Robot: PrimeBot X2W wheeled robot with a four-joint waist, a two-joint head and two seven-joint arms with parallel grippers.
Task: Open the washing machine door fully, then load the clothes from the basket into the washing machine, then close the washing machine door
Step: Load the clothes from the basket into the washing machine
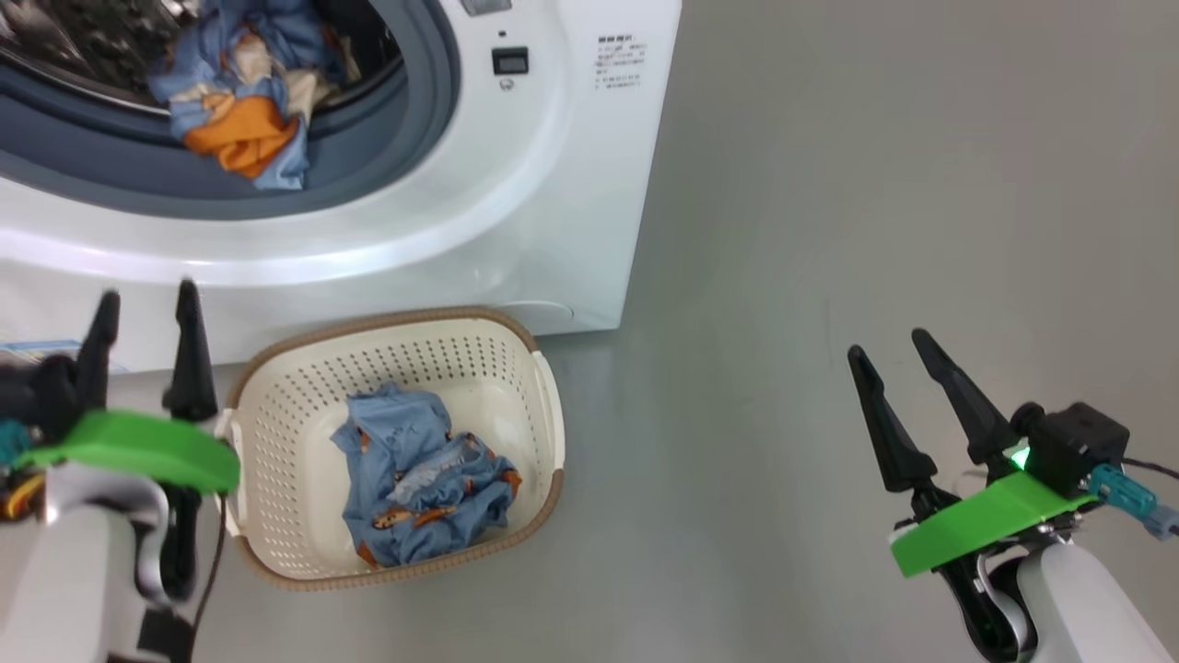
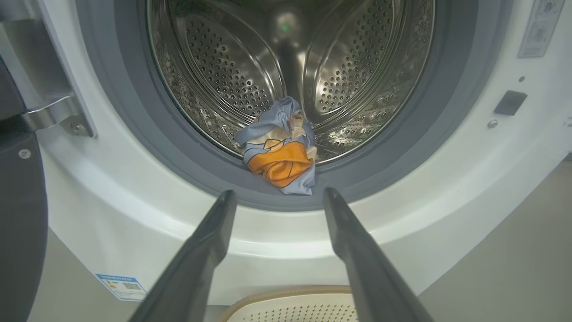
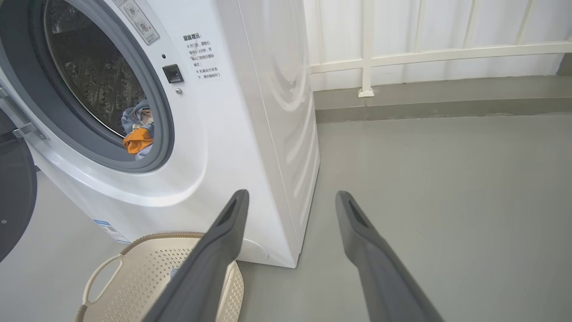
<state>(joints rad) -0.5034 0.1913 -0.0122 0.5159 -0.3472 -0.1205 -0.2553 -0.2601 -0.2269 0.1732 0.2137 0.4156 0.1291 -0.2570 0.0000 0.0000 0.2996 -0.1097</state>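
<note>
The white washing machine [image 1: 553,184] stands open, its black-rimmed door [image 2: 20,214] swung out to the left. One bundle of blue and orange clothes [image 2: 279,152] lies at the drum's mouth on the grey gasket, part hanging over it. A light blue garment [image 1: 419,474] sits in the cream basket [image 1: 276,479] on the floor before the machine. My left gripper [image 1: 147,304] is open and empty, just left of the basket, pointing at the drum [image 2: 290,58]. My right gripper [image 1: 889,343] is open and empty over bare floor, far right of the basket [image 3: 134,277].
Grey floor [image 1: 875,184] stretches to the right of the machine. A white railing [image 3: 366,58] and a low kerb run along the far wall in the right wrist view. A blue label [image 2: 120,286] marks the machine's lower left corner.
</note>
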